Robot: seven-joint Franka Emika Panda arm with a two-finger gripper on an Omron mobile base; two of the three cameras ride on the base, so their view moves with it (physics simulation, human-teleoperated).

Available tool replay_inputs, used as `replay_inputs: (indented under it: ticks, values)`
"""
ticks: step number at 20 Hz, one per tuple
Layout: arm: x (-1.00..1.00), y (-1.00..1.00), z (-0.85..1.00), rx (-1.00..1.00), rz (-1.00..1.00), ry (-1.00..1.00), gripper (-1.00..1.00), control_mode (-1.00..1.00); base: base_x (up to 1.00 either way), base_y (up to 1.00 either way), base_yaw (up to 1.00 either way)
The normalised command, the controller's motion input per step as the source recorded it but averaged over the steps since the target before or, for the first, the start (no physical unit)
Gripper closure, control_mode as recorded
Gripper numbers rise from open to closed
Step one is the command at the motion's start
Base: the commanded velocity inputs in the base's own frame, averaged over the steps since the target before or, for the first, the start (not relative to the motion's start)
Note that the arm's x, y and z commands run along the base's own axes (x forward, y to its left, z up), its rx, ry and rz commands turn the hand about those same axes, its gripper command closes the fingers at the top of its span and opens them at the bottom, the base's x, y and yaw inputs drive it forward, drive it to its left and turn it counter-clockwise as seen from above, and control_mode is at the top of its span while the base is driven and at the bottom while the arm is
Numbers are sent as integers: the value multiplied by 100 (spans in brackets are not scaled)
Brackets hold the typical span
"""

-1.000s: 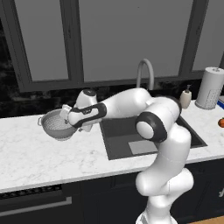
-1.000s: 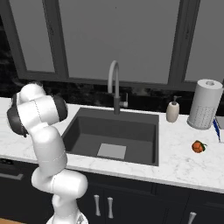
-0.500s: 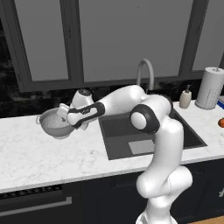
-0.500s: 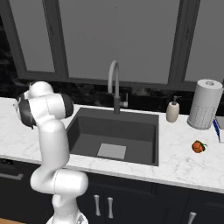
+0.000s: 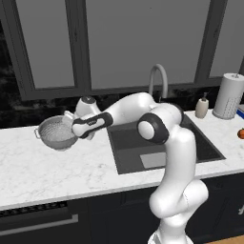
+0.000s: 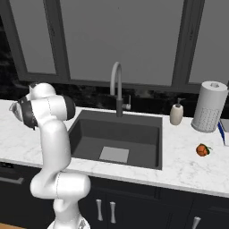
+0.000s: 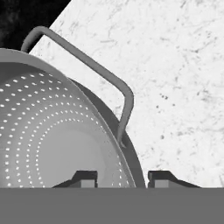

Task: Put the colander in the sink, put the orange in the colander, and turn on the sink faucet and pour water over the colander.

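— Where's the arm?
— Stretched left, low over the table [image 5: 57, 171] — pincer [image 7: 122, 177] astride the colander [image 5: 56, 133] rim, one tip inside, one outside.
— Gripping?
— Can't tell.

The arm [image 5: 167, 143] is glossy white, built of rounded, tube-like segments joined by dark grey, round joint caps. A dark band wraps the slim forearm section near the wrist. The gripper [image 7: 122, 178] ends in two small dark, blocky fingertips [image 7: 85, 177].
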Motion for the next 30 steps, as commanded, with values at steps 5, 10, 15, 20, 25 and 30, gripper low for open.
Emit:
replay_inputs:
  ticks: [5,10,15,20,25,30]
  values:
    - [5,-13,-48,0,-22,1,100,-100,0,0,0]
    - [0,-5,-17,7,-24,0,100,-100,0,0,0]
    - [-35,-51,17,9,-33,6,100,-100,0,0,0]
    - [-77,-94,13,7,-38,7,100,-100,0,0,0]
    - [-100,-100,24,6,-32,1,100,-100,0,0,0]
    - [-99,-100,31,4,-26,0,100,-100,0,0,0]
